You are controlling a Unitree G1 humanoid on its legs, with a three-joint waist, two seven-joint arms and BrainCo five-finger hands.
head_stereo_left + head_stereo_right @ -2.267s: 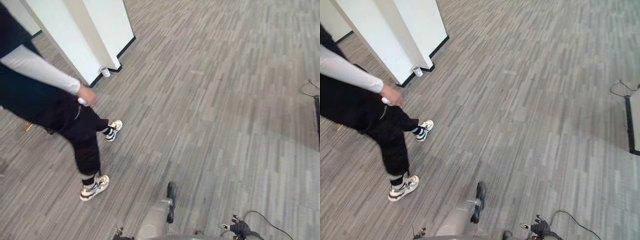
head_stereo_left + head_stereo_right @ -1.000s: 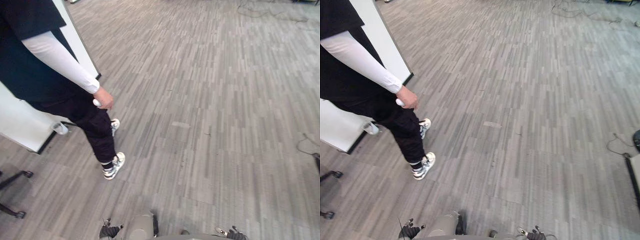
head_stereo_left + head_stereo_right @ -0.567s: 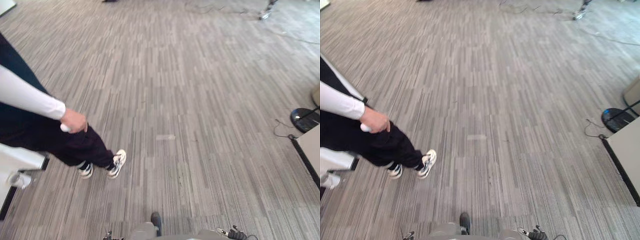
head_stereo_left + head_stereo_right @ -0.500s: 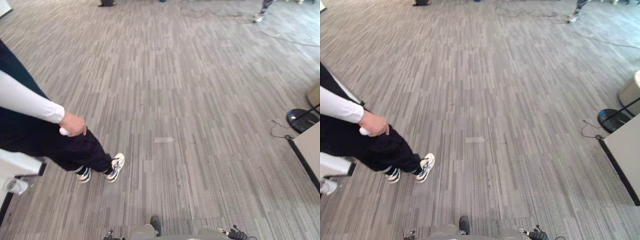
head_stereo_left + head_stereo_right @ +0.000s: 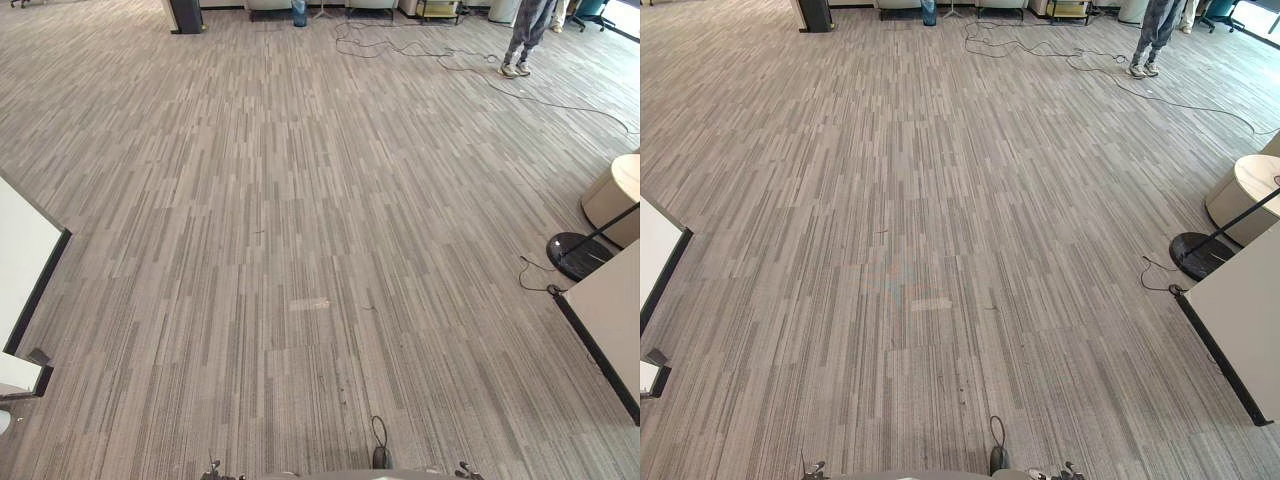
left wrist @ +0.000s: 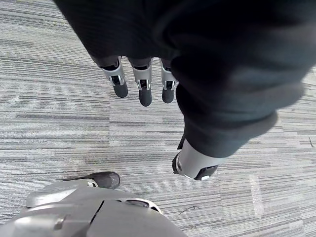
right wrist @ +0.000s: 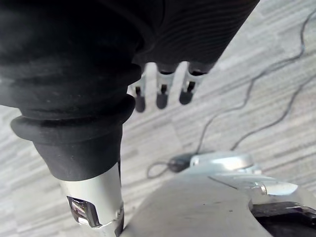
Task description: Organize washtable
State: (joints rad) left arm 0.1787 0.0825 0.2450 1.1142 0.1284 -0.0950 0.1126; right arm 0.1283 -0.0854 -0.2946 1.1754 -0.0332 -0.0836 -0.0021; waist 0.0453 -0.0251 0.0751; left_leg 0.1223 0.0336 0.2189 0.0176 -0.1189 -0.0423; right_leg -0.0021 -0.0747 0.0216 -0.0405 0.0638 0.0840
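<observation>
- Hanging straight down over the floor (image 6: 59,118), the left hand (image 6: 144,91) has its fingers relaxed and a little spread, the thumb set apart from them, and nothing between them.
- The right hand (image 7: 160,91) hangs the same way above the floor, fingers straight and clear of the thumb, holding nothing.
- The floor is grey carpet in narrow stripes, with a small pale patch (image 5: 310,303) on it ahead of the robot.
- At the right edge of the eye views is a pale slab (image 5: 612,315) with a dark rim; whether it is the desk of the task cannot be told.
- Just beyond it stands a round black base (image 5: 572,256) with a thin pole slanting up from it, and near that a round beige drum (image 5: 615,200).
- At the left edge stands a white panel (image 5: 25,265) with a black border.
- Far off, loose cables (image 5: 420,45) trail across the floor towards a person's legs (image 5: 524,35).
</observation>
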